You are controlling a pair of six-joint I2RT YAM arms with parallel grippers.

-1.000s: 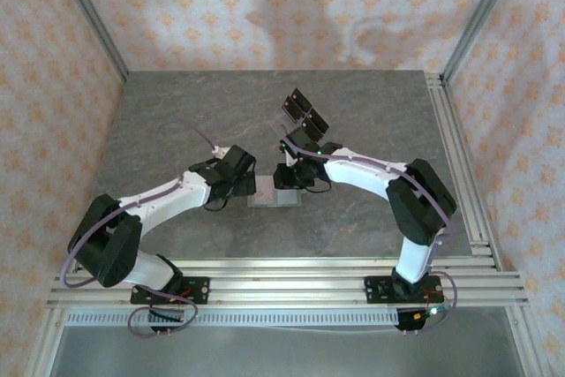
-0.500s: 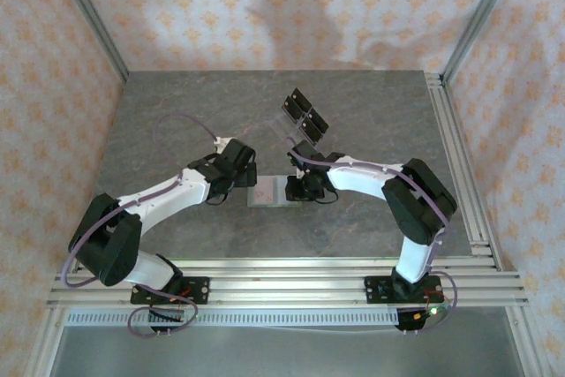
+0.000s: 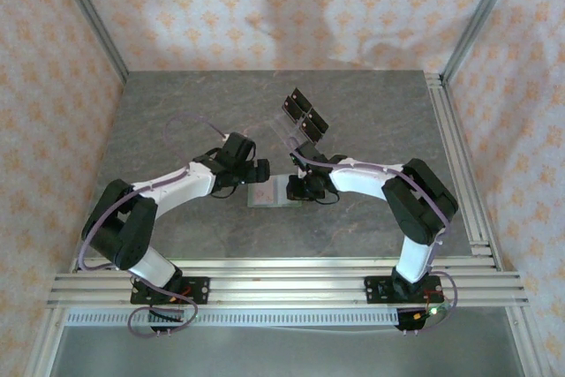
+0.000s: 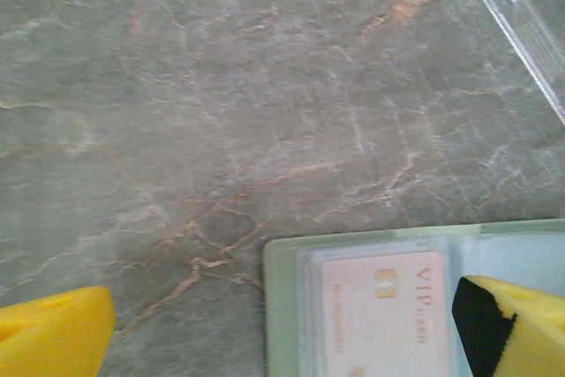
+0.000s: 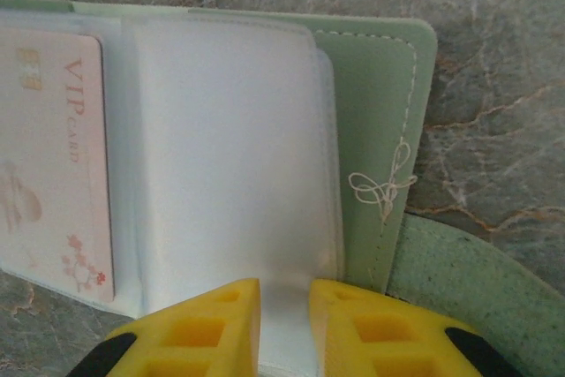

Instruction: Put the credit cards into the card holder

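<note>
The sage-green card holder (image 3: 267, 192) lies open on the table between both grippers. In the right wrist view its green cover (image 5: 378, 121) and snap tab (image 5: 463, 284) are at the right, and a pinkish VIP credit card (image 5: 53, 156) sits under a clear sleeve at the left. My right gripper (image 5: 284, 328) is part open around the edge of a white plastic sleeve (image 5: 234, 156) of the holder. My left gripper (image 4: 282, 333) stands wide open over the holder's corner, with the same card (image 4: 384, 315) between its yellow fingers (image 4: 53, 333).
A clear stand with black rectangles (image 3: 304, 116) stands just behind the right gripper; its transparent edge (image 4: 521, 33) crosses the top right of the left wrist view. Bare grey marble surrounds the holder. Aluminium rails (image 3: 459, 156) run along the table's right side.
The right gripper came down onto the holder and stays at its right half. The left arm swung its gripper a little rightward and farther back, closer to the holder.
</note>
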